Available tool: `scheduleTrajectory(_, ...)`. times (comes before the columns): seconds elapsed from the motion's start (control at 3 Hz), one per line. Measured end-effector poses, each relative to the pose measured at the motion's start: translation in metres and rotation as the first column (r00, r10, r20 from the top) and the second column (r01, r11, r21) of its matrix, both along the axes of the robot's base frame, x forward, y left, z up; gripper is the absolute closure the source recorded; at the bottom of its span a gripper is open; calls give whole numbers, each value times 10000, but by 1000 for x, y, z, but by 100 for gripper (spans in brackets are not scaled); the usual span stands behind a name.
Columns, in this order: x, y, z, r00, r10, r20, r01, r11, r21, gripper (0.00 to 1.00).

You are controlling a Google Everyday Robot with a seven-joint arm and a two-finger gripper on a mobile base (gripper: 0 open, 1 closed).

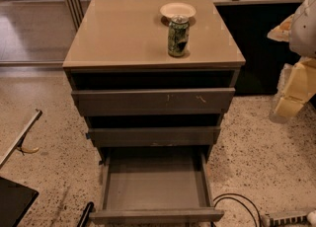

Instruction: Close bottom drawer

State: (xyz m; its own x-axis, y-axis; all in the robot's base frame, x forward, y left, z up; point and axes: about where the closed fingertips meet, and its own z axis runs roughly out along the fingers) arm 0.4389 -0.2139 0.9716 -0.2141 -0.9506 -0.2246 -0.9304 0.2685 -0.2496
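While the bottom drawer (pixel 155 184) stands pulled far out at the foot of the cabinet (pixel 148 102), its shallow grey tray showing and its flat front nearest the camera, we judge the task to be at its approach step: nothing touches the drawer. The gripper (pixel 289 97) hangs at the right edge of the view, beside the cabinet's right flank and about level with the two upper drawers; whether it is spread or closed we cannot make out. The drawer front thus lies below and to the left of the gripper, well apart from it. The next move, in our judgement, calls for bringing the gripper down and round to the outer face of that front, then pushing straight toward the cabinet while keeping clear of the cable (pixel 237 202) on the floor near the drawer's right corner. A can (pixel 178 36) and a small bowl (pixel 177 10) stand on the counter (pixel 123 33), out of the way.
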Motion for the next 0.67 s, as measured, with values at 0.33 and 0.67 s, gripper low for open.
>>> scheduleTrajectory(0.33,4,3,-35,9999,110,-100,-106,9991,401,0)
scheduleTrajectory(0.67,6,10,-102,9987,292,-425,-247,9944,1027,0)
